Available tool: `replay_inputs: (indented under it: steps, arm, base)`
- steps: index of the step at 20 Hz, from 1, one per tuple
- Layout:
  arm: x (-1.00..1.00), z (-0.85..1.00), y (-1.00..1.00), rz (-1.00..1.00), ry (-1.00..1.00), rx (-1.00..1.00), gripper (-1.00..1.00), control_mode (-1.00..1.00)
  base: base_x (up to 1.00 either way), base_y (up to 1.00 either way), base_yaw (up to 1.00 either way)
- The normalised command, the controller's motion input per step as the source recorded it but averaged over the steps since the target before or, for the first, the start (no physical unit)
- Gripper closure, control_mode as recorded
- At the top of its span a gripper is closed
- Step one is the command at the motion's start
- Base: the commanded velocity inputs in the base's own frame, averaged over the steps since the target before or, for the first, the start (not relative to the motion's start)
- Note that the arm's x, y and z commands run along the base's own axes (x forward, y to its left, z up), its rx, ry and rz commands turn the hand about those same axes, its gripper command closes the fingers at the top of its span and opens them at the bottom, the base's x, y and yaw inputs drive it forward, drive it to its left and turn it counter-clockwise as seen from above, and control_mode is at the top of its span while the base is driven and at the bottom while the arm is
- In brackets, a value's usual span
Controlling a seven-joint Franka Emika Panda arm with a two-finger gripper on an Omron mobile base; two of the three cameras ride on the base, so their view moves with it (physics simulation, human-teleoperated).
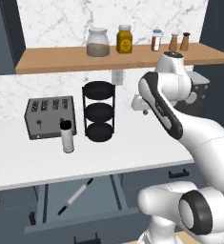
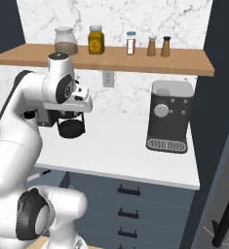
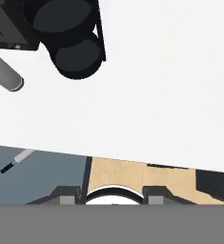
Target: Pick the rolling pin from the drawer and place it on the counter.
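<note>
One thing to fetch: the rolling pin lies diagonally in the open drawer, below the desk edge. Your tool hangs high over the desk; its tips are apart. Lower it across the pale middle.

text: none legible | labels: jars on shelf too blurred
</note>
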Motion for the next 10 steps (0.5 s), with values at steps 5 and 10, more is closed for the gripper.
replay_inputs:
  steps: [5,10]
  arm:
    - [0.0,0.0,0.0,0.0,0.0,0.0,-1.0,1.0]
    - [0.0,0.0,0.0,0.0,0.0,0.0,-1.0,1.0]
  base:
    - [-0.02,0.0,0.0]
    - [-0.34,-0.6,-0.03]
